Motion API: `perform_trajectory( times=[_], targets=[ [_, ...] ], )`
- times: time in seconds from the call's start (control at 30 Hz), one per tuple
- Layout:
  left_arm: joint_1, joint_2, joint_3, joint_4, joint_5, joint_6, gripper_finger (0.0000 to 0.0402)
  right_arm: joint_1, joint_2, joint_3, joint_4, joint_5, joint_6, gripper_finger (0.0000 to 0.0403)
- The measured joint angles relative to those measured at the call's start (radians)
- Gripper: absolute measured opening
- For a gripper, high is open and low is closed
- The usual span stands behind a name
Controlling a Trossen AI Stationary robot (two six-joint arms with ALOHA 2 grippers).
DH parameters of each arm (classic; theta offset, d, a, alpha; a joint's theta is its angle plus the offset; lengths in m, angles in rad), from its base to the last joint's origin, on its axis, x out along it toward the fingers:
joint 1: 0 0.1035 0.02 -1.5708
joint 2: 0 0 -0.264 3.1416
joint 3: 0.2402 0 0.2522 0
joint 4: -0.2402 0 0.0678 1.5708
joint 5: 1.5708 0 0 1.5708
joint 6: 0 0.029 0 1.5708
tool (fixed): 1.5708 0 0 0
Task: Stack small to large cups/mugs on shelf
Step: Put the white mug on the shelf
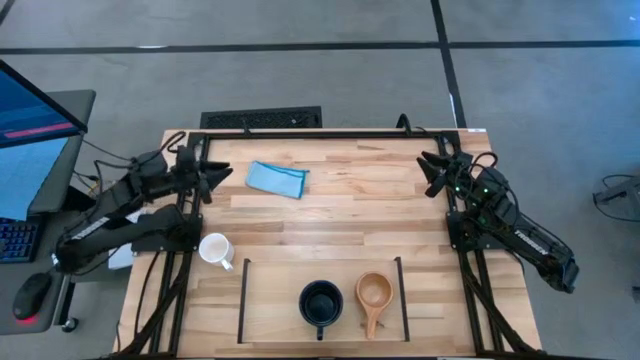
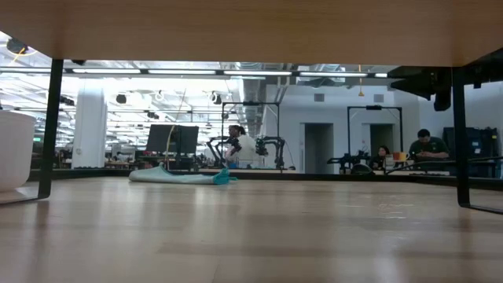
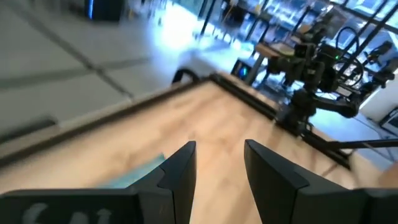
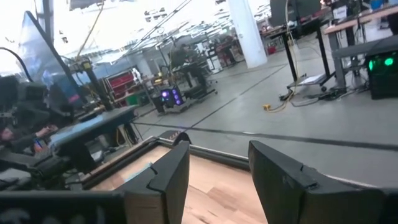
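A tan wooden cup and a dark mug stand side by side inside the low black-railed shelf at the table's near edge. A white mug stands on the table just outside the shelf's left rail; it also shows at the left edge of the low view. My left gripper is open and empty at the far left of the table. My right gripper is open and empty at the far right.
A folded light-blue cloth lies on the far part of the table, just right of my left gripper; it also shows in the low view. A black frame runs around the tabletop. The shelf's left third is bare wood.
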Motion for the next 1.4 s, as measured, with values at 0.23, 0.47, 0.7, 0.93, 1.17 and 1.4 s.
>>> perform_trajectory(
  times=[0.23,0.47,0.7,0.93,1.17,1.4],
  targets=[
    [-0.050,0.056,0.240,-0.456,-0.062,-0.045,0.0110,0.000,0.000,0.000,0.000,0.000,0.024,0.0186],
    [-0.069,0.160,0.415,-0.729,-0.010,-0.038,0.0059,0.000,0.000,0.000,0.000,0.000,0.044,0.0186],
    [-0.070,0.223,0.446,-0.899,0.169,-0.189,0.0039,0.000,0.000,0.000,0.000,0.000,0.046,0.0186],
    [-0.070,0.232,0.446,-0.936,0.113,-0.142,0.0053,0.000,0.000,0.000,0.000,0.002,0.046,0.0186],
    [-0.070,0.233,0.446,-0.933,0.170,-0.097,0.0122,0.000,0.000,0.000,0.000,0.004,0.050,0.0186],
    [-0.069,0.228,0.446,-0.929,0.183,-0.196,0.0178,0.000,0.000,0.000,0.000,0.004,0.049,0.0186]
  ],
)
